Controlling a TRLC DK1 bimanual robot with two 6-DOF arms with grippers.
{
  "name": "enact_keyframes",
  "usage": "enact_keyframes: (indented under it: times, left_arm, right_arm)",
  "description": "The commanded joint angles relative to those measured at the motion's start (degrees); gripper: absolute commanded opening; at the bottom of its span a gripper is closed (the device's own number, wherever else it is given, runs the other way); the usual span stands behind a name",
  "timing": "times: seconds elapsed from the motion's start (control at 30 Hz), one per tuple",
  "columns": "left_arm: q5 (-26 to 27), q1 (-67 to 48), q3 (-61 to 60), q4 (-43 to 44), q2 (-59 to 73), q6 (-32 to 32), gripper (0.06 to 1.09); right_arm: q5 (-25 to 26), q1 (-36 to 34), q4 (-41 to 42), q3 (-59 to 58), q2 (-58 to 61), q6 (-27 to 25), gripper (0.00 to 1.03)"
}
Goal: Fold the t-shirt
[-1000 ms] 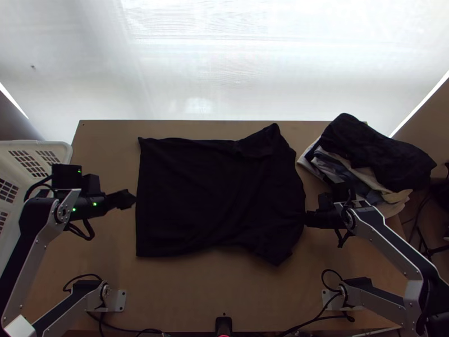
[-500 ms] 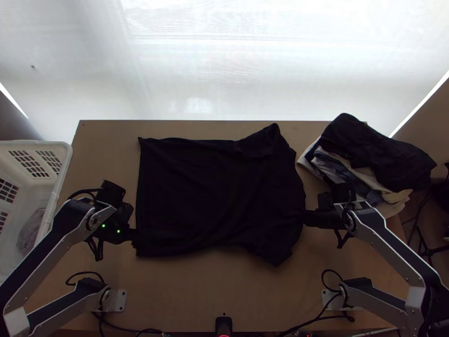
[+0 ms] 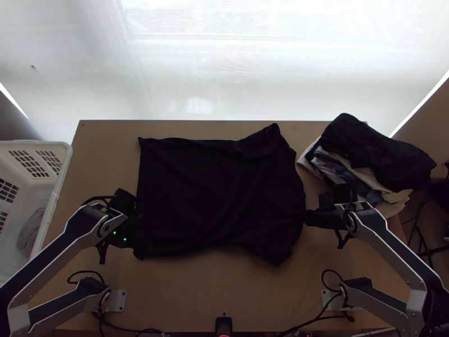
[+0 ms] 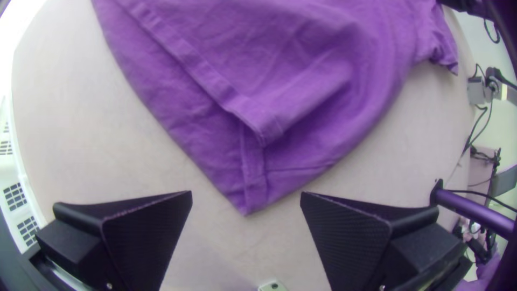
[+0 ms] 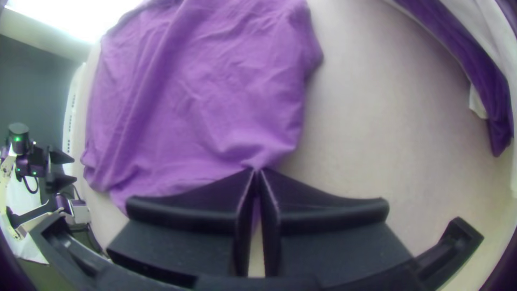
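The dark t-shirt [image 3: 216, 194] lies spread on the table, its hem toward the left and its sleeves toward the right. My left gripper [image 3: 136, 240] is at the hem's near corner. In the left wrist view the left gripper [image 4: 246, 196] stands open, with a shirt corner [image 4: 249, 202] between and just beyond its fingertips and one layer lying slightly back from the other. My right gripper [image 3: 308, 218] is at the shirt's right edge. In the right wrist view the right gripper [image 5: 257, 171] is shut on the edge of the t-shirt [image 5: 215, 108], which is drawn into creases there.
A pile of folded clothes [image 3: 373, 157] lies at the table's back right. A white basket [image 3: 63, 185] with a grey item inside stands at the left edge. Bare table [image 3: 207, 292] runs along the near side, with a small black device [image 3: 224, 326] at the edge.
My left gripper has moved from left of the hem's middle toward the near side and right, to the hem's near corner. The right arm has stayed almost still.
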Motion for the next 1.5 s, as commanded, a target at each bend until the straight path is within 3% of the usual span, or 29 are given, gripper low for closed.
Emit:
enact_keyframes:
  times: [0.0, 0.53, 0.7, 0.8, 0.93, 1.13, 1.2, 1.3, 1.47]
  left_arm:
    - [-1.2, -3.7, -1.2, 2.6, 1.1, 3.7, 1.03]
    - [-1.8, -5.9, -2.9, 5.4, 5.7, 4.6, 1.0]
    - [-1.9, -6.1, -3.1, 5.6, 5.8, 4.7, 0.91]
    - [-1.7, -6.5, -4.0, 7.3, 5.2, 5.7, 0.69]
    - [-1.8, -7.2, -6.1, 14.8, 3.1, 6.2, 0.09]
    - [-0.5, -4.5, -4.7, 15.8, 5.0, 4.0, 0.09]
    - [3.6, -0.9, -2.1, 15.8, 4.8, 2.0, 0.09]
    - [16.2, 8.1, 4.1, 13.2, 4.6, -2.3, 0.09]
    - [24.3, 16.4, 13.9, 9.1, 4.4, -10.3, 0.09]
  right_arm:
    - [0.0, -0.3, 0.0, 0.0, -0.2, 0.3, 0.03]
    - [0.1, -1.5, 0.0, -0.1, -0.2, 0.3, 0.03]
    - [0.1, -1.6, 0.0, -0.3, -0.3, 0.2, 0.03]
    - [0.1, -1.7, 0.0, -0.3, -0.2, 0.2, 0.03]
    - [0.1, -1.7, 0.0, -0.3, -0.2, 0.3, 0.03]
    - [0.0, -2.3, 0.0, -0.4, -0.8, 0.3, 0.03]
    - [0.0, -2.3, 0.0, -0.4, -1.2, 0.3, 0.03]
    - [0.0, -2.3, -0.7, -0.1, -2.4, 0.1, 0.03]
    - [-0.7, -2.5, -2.6, 1.9, -5.4, -0.7, 0.03]
